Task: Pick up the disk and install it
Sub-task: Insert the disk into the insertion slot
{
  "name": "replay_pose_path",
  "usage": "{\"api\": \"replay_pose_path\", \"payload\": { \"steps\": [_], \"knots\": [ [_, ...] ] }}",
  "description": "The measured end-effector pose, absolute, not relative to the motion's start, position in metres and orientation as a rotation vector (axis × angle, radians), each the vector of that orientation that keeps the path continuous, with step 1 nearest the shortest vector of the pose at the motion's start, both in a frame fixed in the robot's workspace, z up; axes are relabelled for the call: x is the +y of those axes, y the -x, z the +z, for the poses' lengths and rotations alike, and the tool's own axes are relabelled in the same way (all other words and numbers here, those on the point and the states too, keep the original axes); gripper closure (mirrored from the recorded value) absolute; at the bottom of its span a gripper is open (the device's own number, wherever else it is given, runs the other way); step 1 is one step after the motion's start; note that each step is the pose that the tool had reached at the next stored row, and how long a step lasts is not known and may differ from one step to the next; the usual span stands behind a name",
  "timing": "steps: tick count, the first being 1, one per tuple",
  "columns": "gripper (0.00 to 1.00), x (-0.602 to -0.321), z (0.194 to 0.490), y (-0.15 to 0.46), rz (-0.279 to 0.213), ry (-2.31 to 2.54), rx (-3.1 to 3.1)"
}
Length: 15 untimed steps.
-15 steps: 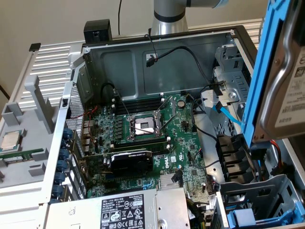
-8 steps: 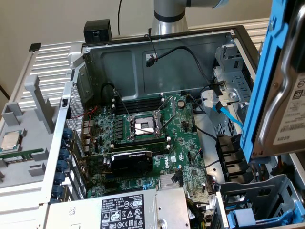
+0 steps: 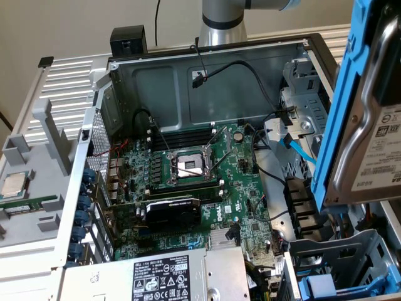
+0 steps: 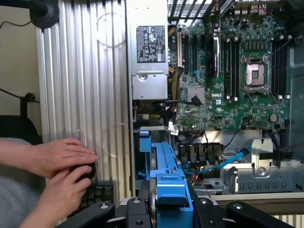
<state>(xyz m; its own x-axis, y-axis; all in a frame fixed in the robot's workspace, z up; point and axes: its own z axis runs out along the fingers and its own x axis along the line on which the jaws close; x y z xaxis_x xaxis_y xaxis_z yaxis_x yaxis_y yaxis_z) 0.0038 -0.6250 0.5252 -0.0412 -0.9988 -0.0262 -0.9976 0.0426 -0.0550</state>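
Open computer case (image 3: 156, 81), motherboard (image 3: 194, 182) at centre, power supply (image 3: 169, 279) at six o'clock in the exterior view. The disk (image 3: 366, 119) — a silver drive in a blue carrier frame — hangs tilted at three o'clock, above the drive cage (image 3: 351, 257) at five o'clock. In the wrist view the gripper (image 4: 168, 209) jaws are clenched on the disk's blue carrier; a person's hands (image 4: 66, 161) rest on a small black object (image 4: 84, 170).

It is a robotics lab for computer assembly: a robot arm (image 3: 220, 22), an opened PC case (image 3: 169, 81) with bare motherboard (image 3: 245, 183), and a ribbed metal worktop (image 3: 69, 75).
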Motion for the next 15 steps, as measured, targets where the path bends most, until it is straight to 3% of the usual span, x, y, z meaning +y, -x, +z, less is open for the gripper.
{"api": "replay_pose_path", "payload": {
  "steps": [6,15],
  "knots": [
    [0.63,-0.6262,0.5240,-0.0037,-0.010,2.122,2.219],
    [0.63,-0.6342,0.5216,-0.0037,0.095,2.072,2.172]
  ]
}}
